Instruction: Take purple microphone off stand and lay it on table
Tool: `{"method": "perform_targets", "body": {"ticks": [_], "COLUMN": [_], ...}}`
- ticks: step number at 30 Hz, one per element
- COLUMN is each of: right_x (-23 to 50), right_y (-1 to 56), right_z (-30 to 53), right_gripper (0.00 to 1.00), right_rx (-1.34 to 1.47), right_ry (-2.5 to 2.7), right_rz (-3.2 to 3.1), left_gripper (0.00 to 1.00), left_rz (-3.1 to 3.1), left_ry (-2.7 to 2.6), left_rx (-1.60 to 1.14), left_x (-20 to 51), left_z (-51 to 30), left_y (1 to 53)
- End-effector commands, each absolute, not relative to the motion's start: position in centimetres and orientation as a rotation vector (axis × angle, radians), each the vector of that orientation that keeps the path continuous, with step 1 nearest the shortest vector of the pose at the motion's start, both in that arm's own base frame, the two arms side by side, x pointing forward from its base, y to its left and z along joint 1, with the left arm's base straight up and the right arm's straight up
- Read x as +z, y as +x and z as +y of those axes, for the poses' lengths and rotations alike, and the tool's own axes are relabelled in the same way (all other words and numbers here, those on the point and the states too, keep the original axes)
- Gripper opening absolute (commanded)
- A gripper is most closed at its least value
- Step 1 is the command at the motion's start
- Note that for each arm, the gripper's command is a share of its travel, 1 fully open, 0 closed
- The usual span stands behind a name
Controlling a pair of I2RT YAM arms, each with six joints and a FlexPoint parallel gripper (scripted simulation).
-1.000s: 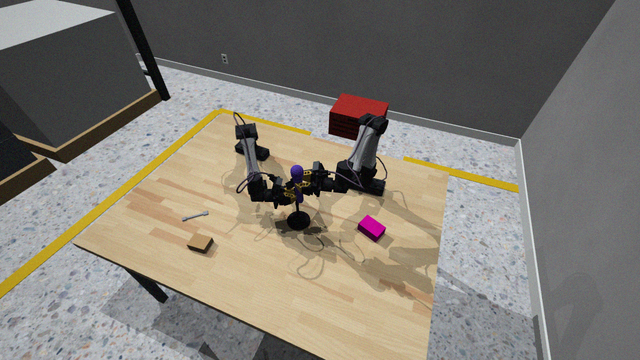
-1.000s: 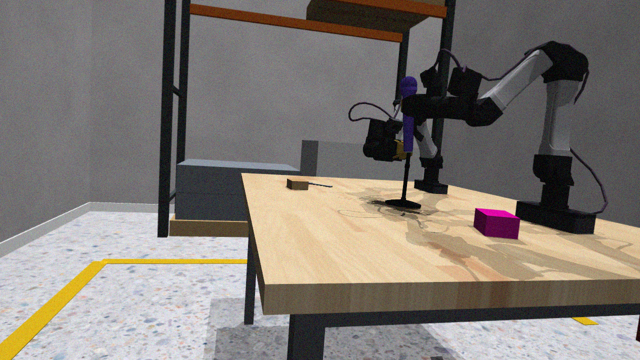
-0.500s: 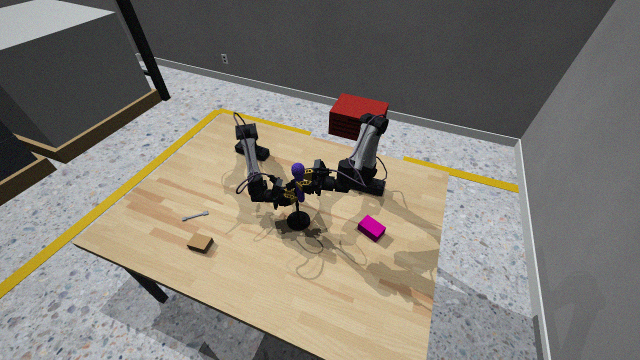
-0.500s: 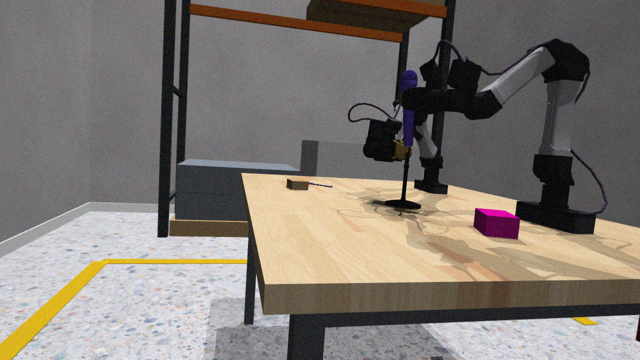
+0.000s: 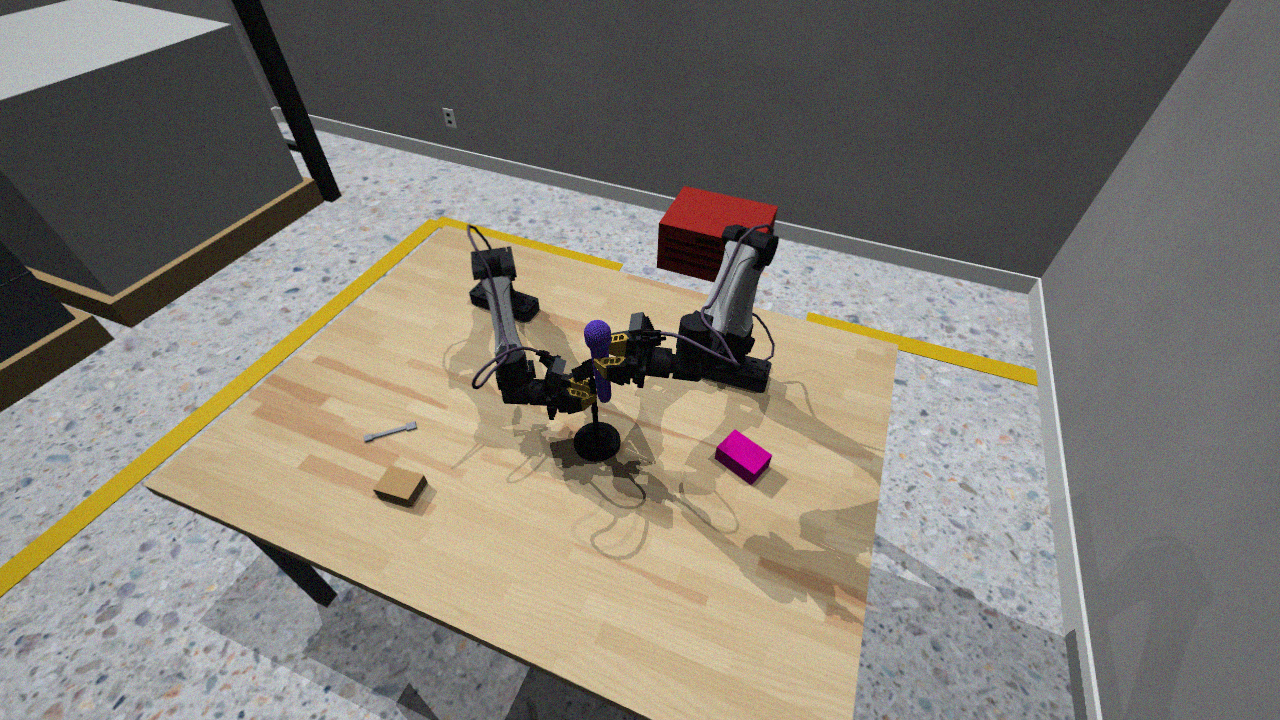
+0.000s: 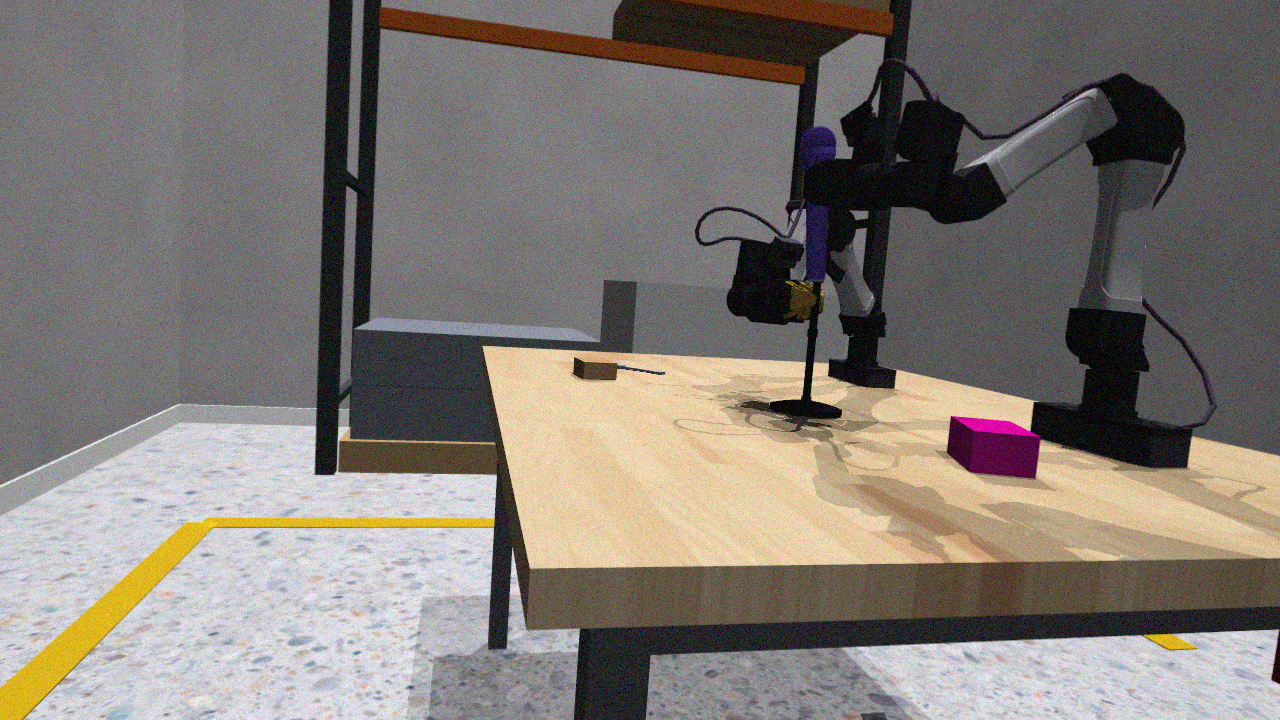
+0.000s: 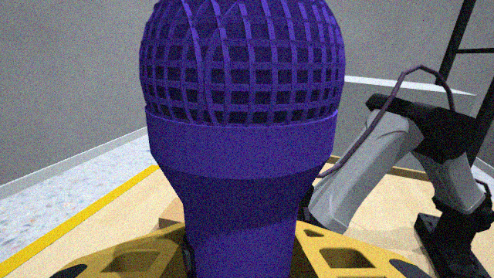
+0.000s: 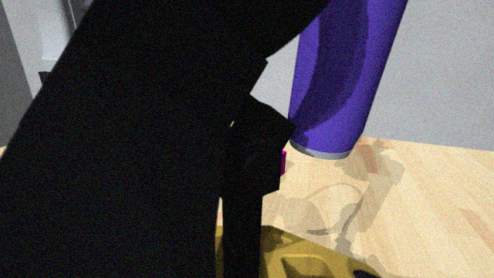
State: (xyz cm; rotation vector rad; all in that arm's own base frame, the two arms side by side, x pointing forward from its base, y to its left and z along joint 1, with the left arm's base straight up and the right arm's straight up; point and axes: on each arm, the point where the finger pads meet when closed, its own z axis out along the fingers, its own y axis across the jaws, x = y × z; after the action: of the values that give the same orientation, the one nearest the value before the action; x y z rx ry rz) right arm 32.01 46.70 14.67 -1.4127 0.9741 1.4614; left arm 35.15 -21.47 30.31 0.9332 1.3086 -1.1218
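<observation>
Purple microphone (image 5: pixel 597 336) (image 6: pixel 816 243) (image 7: pixel 243 150) (image 8: pixel 340 89) | between left fingers (image 5: pixel 612 362) below head | above right fingers (image 5: pixel 580 387) (image 6: pixel 799 302)

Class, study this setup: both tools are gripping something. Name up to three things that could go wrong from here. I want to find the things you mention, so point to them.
1. The purple microphone (image 5: pixel 602 385) (image 6: pixel 816 241) (image 7: pixel 241 147) (image 8: pixel 343 96) has its lower end right by the stand's top, so a sideways move could snag and tip the stand (image 5: pixel 597 443) (image 6: pixel 810 358) (image 8: pixel 241 232).
2. The right tool (image 5: pixel 586 389) (image 6: pixel 810 300) (image 8: pixel 241 237) grips the stand's pole; letting go unevenly might topple it.
3. Set down carelessly, the microphone may roll into the magenta block (image 5: pixel 742 454) (image 6: pixel 993 447) (image 8: pixel 283 163).
</observation>
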Motion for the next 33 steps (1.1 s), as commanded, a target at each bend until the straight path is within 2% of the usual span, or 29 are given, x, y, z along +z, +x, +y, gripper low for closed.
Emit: {"method": "perform_targets", "body": {"ticks": [1,21,22,33], "right_x": [5.0,5.0,5.0,7.7], "right_y": [31.0,31.0,31.0,31.1], "right_z": [46.4,46.4,46.4,46.5], "right_gripper": [0.0,0.0,1.0,1.0], "right_rx": [1.618,1.617,1.617,1.622], "right_ry": [-1.481,-1.481,-1.481,-1.497], "right_rz": [1.303,1.305,1.305,1.315], "left_gripper": [0.0,0.0,0.0,0.0], "left_rz": [1.227,1.201,1.198,1.195], "left_ry": [0.968,0.978,0.979,0.981], "left_rx": [-1.056,-1.012,-1.011,-1.009], "left_x": [33.8,36.1,36.2,36.4], "left_z": [-20.8,-20.2,-20.2,-20.2], "left_y": [34.8,35.5,35.5,35.4]}}
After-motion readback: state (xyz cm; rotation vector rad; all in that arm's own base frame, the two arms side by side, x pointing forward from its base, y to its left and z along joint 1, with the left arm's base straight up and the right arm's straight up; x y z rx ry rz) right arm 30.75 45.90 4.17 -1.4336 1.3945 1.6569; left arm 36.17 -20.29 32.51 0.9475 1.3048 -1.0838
